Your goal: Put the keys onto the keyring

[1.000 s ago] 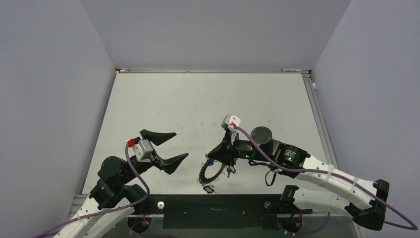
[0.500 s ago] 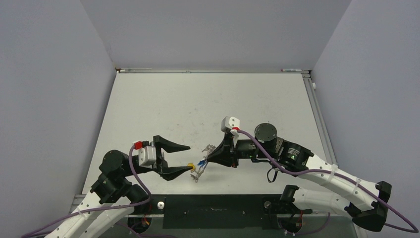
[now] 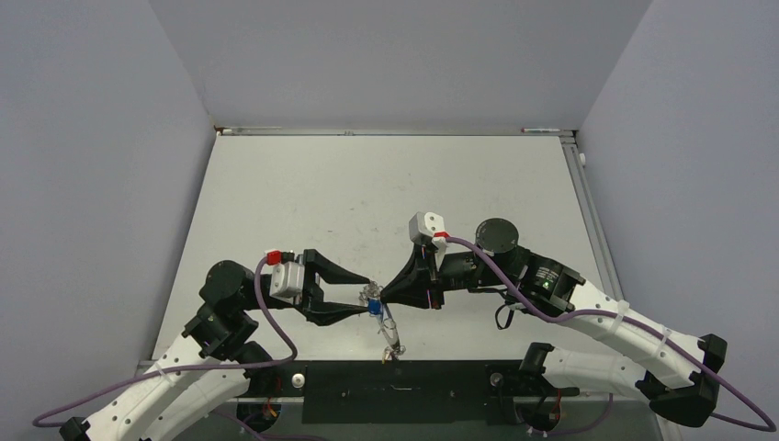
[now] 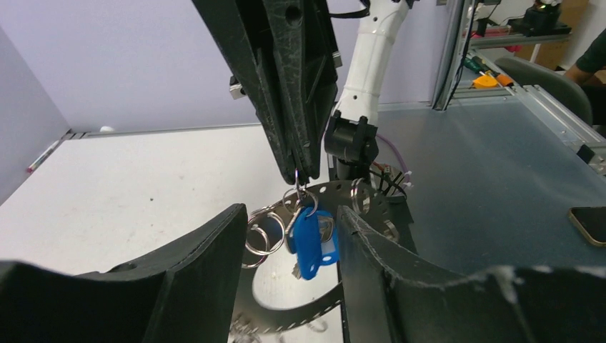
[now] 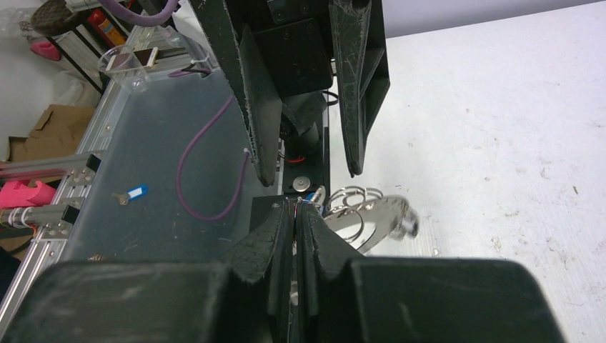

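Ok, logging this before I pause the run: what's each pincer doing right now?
Left pincer: open, straddling the blue plastic-headed key, not gripping it.
Right pincer: closed on the thin silver metal ring that key hangs from.

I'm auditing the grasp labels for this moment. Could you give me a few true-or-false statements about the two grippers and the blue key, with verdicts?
1. The right gripper is shut on a small ring just above the blue-headed key. True.
2. The left gripper is clamped on the blue-headed key. False: its fingers stand apart, one on each side of the key.
3. The blue-headed key lies flat on the table. False: it hangs below the right gripper's tips.
4. Several silver rings show right beside the blue-headed key. True.
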